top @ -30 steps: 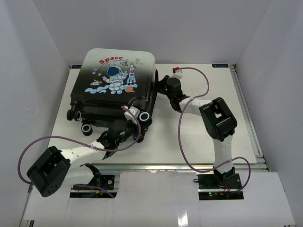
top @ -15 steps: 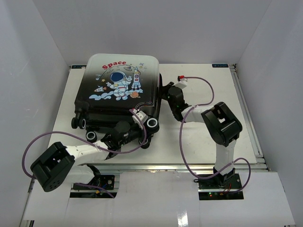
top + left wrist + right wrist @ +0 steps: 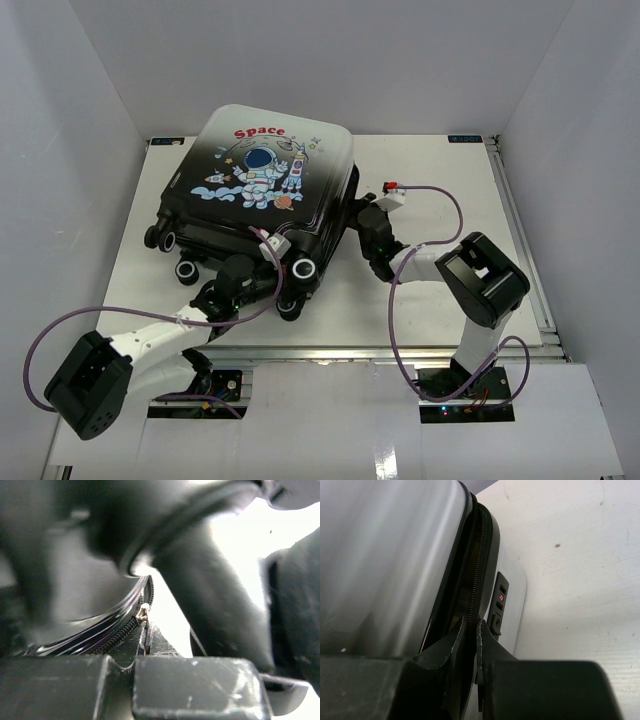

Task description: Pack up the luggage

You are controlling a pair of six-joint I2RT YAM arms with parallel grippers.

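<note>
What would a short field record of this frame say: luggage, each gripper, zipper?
luggage: lid down, print up, on the table, wheels at the near end
left gripper: shut on the zipper pull by the wheels
right gripper: shut at the zipper near the lock; anything pinched is hidden
</note>
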